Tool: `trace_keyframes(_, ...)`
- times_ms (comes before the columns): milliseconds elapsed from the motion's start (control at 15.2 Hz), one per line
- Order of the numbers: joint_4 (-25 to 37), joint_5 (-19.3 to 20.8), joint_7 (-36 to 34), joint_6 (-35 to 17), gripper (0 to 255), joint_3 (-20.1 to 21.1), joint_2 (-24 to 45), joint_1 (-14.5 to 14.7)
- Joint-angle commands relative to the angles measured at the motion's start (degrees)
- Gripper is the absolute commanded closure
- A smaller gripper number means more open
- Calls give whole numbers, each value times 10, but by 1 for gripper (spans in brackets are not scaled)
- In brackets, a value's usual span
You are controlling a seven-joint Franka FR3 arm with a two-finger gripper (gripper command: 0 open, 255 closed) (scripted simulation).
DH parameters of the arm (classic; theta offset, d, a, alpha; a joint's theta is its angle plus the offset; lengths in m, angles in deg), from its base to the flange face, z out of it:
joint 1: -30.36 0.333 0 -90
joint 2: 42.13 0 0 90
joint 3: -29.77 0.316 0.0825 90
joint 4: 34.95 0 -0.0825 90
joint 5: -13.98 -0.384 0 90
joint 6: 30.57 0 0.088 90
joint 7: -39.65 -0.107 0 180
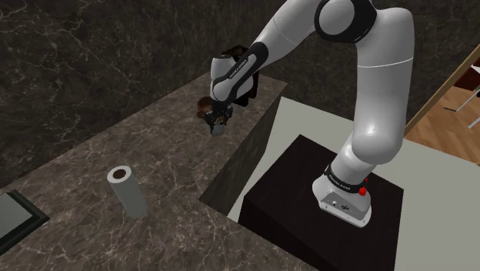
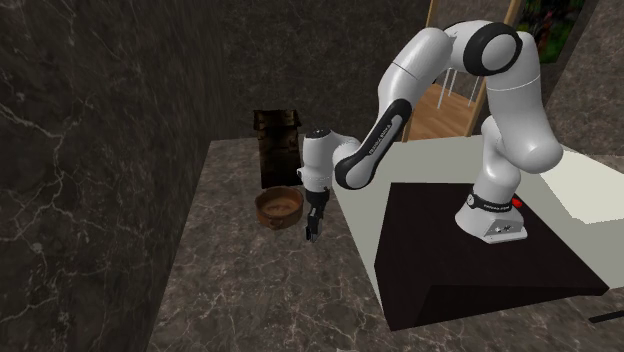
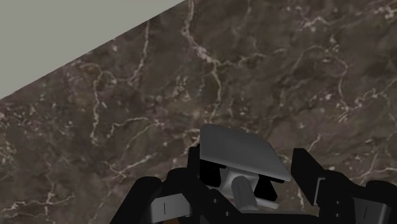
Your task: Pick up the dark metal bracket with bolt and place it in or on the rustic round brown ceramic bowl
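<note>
Grey metal bracket with a short bolt [image 3: 236, 151] is pinched between the partly closed fingers of the black two-finger gripper [image 2: 311, 230], which hangs clear of the dark veined stone counter [image 3: 286, 76], probably so the load can pass over a rim. Just beside and below the gripper sits the rustic round brown ceramic bowl [image 2: 279, 205], so a short sideways carry looks due.

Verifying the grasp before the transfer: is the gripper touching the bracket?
Touching. The wrist view shows the grey bracket clasped between the black fingers of the gripper, which close against it beneath its flat plate.
</note>
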Motion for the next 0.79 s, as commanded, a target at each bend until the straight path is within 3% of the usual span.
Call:
trace_keyframes(0,0,0,0,0,255,0,1,0)
trace_keyframes(726,-4,-5,2,42,255,3,-45,-3)
